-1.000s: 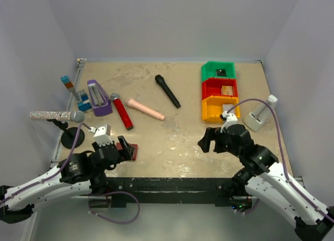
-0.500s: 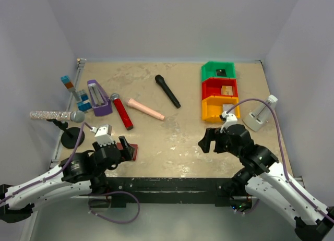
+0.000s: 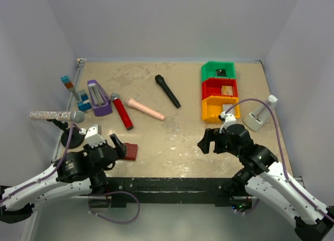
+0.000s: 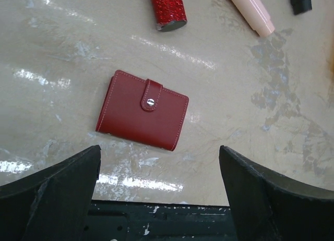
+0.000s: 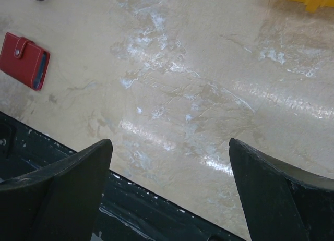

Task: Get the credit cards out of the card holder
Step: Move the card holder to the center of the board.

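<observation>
Top, left-wrist and right-wrist views of 2 arms at a table (image 3: 172, 139).

The card holder (image 4: 142, 117) lies flat and closed on the table near its front-left edge, with its tab (image 4: 150, 95) snapped down over the face. No credit cards show at the holder. From the right-wrist view only a pale blue-grey sleeve edge peeps out at 1 short end.

The left gripper (image 4: 159, 157) hangs above and just on the near side of the holder, fingers spread wide and holding nothing. The holder sits just ahead of the gap between them, slightly toward the left finger. Its long axis runs across that gap, nearly in line with the 2 fingertips and dipping a little to the right. The tab wraps over the far long edge.

The right gripper (image 5: 169, 147) is likewise spread wide and empty, over bare table well to the right. From there the holder appears only in the far corner of its view.

The left arm is plainly the nearer. A pinch across the short width would probably call for a wrist turn. As posed, the fingers roughly line up with the long axis.

Far right, 3 bins (image 3: 218, 91) each hold a small flat piece, too small to identify.
</observation>
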Robot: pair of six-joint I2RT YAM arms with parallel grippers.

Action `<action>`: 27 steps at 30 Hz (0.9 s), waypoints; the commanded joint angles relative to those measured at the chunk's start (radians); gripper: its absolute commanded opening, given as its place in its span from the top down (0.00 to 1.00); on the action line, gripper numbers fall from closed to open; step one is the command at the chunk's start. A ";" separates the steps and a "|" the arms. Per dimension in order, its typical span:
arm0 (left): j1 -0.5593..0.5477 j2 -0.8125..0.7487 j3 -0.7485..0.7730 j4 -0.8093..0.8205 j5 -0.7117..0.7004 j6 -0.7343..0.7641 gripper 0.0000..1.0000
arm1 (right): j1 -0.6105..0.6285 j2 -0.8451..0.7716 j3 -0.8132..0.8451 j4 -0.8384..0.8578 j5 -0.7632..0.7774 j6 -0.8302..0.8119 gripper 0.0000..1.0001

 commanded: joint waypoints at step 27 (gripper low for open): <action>0.500 0.460 -0.158 0.441 0.291 0.083 0.15 | 0.001 0.111 0.063 0.134 -0.171 0.016 0.01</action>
